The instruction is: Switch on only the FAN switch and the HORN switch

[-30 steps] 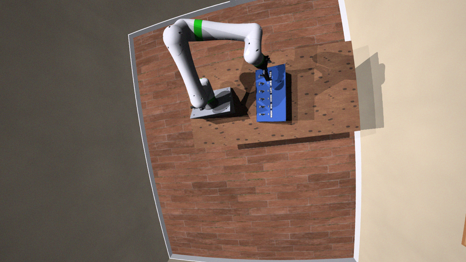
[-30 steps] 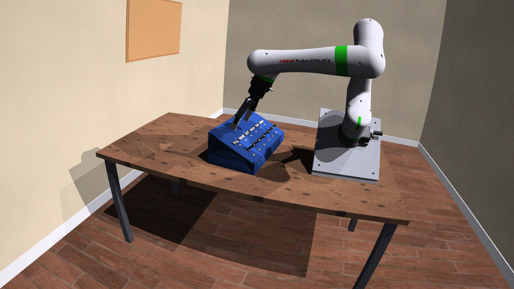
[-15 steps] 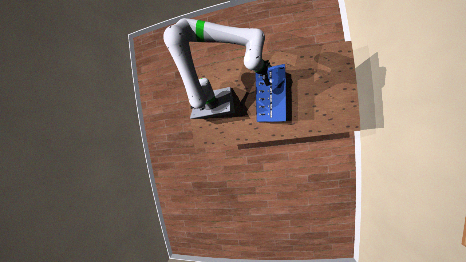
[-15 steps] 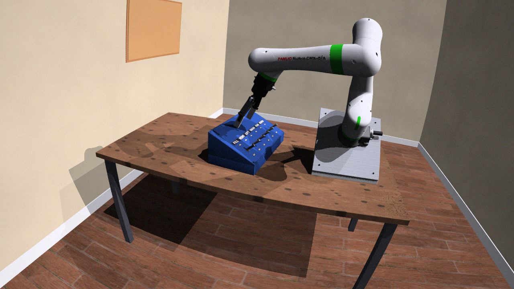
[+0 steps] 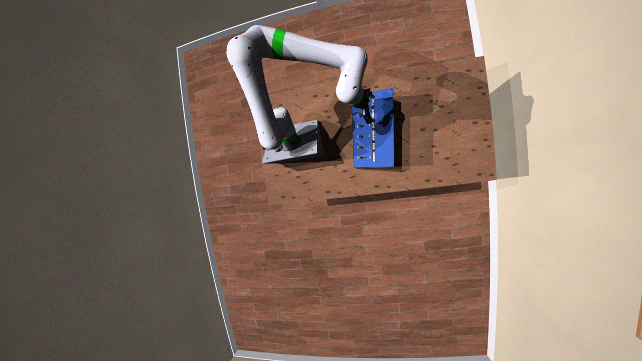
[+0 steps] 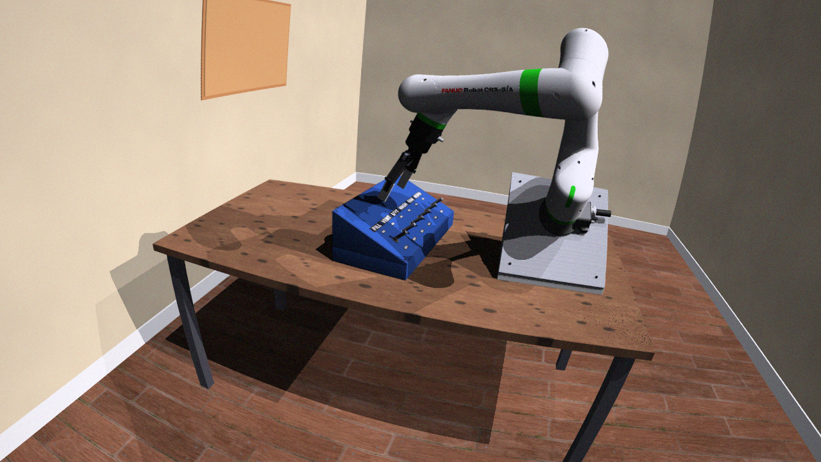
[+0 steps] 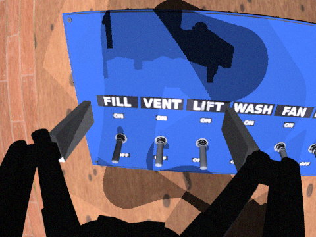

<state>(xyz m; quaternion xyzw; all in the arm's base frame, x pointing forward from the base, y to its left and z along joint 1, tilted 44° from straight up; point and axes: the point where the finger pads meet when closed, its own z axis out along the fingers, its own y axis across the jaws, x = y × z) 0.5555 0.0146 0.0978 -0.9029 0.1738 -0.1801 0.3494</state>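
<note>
Blue console (image 5: 383,152) (image 6: 367,253) (image 7: 131,85) taken as landmark; it sits on the wooden table (image 5: 449,134) (image 6: 275,230) (image 7: 85,197), in front of the arm's base plate. I have the gripper (image 5: 367,110) (image 6: 396,192) (image 7: 156,114) over the console's FILL end, fingers spread wide, nothing between them gripped. FILL lever (image 7: 117,149), VENT lever (image 7: 159,153) and LIFT lever (image 7: 203,156) appear in the gap from the wrist view, all tilted to the console's OFF side. FAN switch (image 7: 281,149) lies beyond one finger, further along the console's row, its lever leaning toward OFF and partly hidden; HORN switch (image 5: 361,157) (image 7: 313,149) is at the console's far end, cut off in the wrist view, position not readable there

Judgement: neither target done; next, travel along the console toward FAN and HORN, raised enough to pass the levers. Risks: low travel with wide fingers could knock WASH or LIFT on; closing here would catch an unwanted lever; pressing hard toward ON could slide the console on its feet or tip it; lifting while a lever is pinched could raise the console, and letting go then would drop it

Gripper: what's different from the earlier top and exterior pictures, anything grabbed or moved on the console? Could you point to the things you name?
The gripper (image 5: 368,107) (image 6: 394,192) (image 7: 156,114) has moved along the console (image 5: 385,152) (image 6: 367,253) (image 7: 138,79), away from its FILL end and toward its HORN end. It is open, with nothing taken hold of or let go. The console hasn't visibly shifted, and I see no switch lever (image 5: 360,136) (image 7: 203,159) flipped.
</note>
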